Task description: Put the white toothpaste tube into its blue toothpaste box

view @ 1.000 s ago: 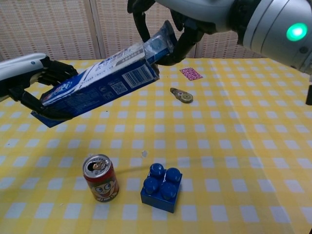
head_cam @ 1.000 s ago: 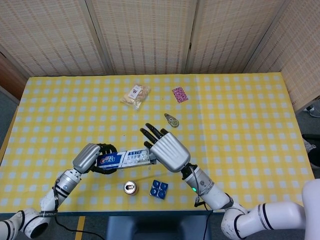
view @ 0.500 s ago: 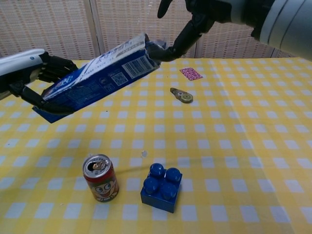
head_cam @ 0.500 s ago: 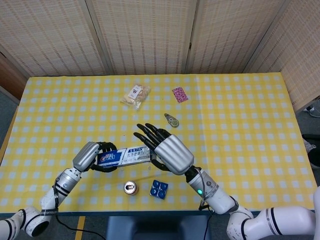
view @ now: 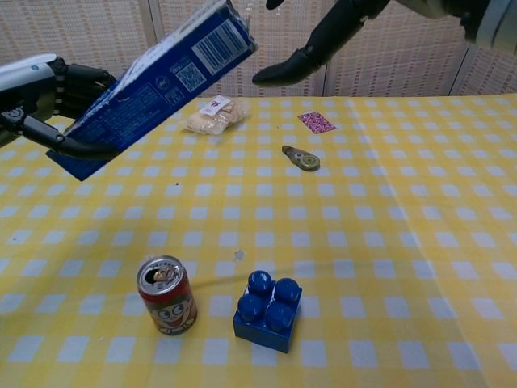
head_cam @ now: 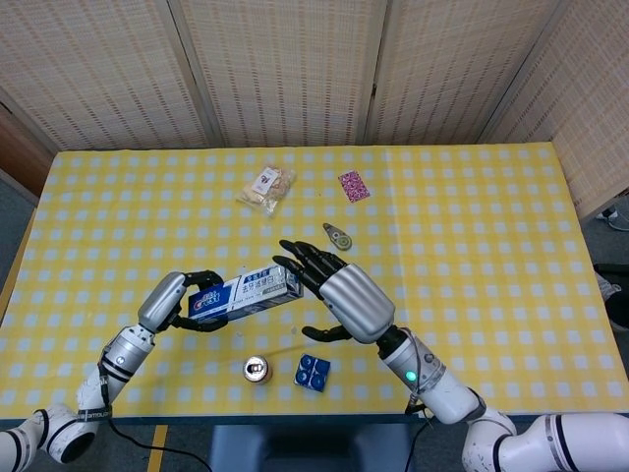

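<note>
The left hand holds up the long blue and white toothpaste box while the right hand floats beside it with nothing in it.

On the left, the silver and black left hand [head_cam: 175, 299] has its dark fingers wrapped around the near end of the long blue and white toothpaste box [head_cam: 246, 292], which is tilted up off the yellow checked tablecloth [head_cam: 472, 226]. The far end of the box points up and to the right, close to the fingertips [head_cam: 295, 264] of the silver right hand [head_cam: 344, 295]. That hand is spread wide and grips nothing. I cannot tell if the white tube is inside the box. Near the front edge stand a small red drink can [view: 166, 294] and, just to its right, a blue toy brick [view: 268, 309].
</note>
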